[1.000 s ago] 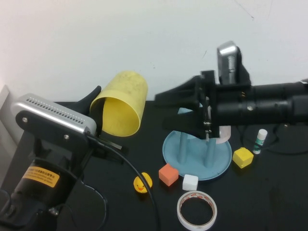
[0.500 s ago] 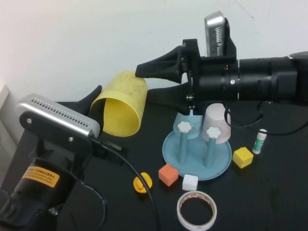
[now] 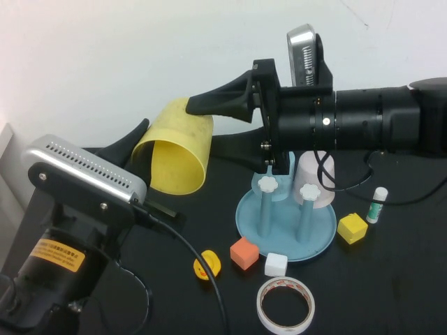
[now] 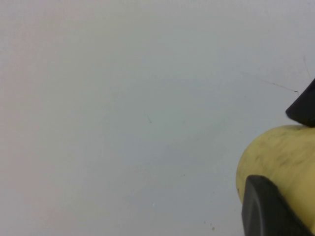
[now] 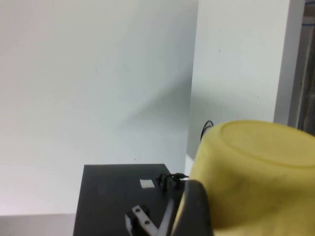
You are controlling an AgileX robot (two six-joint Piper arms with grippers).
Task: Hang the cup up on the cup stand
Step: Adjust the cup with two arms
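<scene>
The yellow cup [image 3: 178, 150] is held up in the air on its side, with its mouth turned toward the robot, left of the cup stand [image 3: 321, 237]. My left gripper [image 3: 143, 157] is shut on the cup's rim, one finger outside the wall and one inside. In the left wrist view the cup [image 4: 280, 157] shows with a dark finger [image 4: 266, 206] against it. My right gripper [image 3: 206, 125] reaches in from the right, open, its jaws above and below the cup's closed end. The right wrist view shows that end of the cup [image 5: 251, 177] beside a finger [image 5: 194, 206].
A pale pink cup [image 3: 314, 174] sits upside down on a peg of the stand. In front lie an orange cube [image 3: 244, 253], a white cube [image 3: 276, 264], a yellow cube [image 3: 352, 228], a rubber duck [image 3: 207, 265], a tape roll [image 3: 286, 305] and a small bottle [image 3: 378, 204].
My right arm rose from the stand and moved left to the yellow cup, uncovering the pink cup on its peg. The left gripper and the cup barely moved.
</scene>
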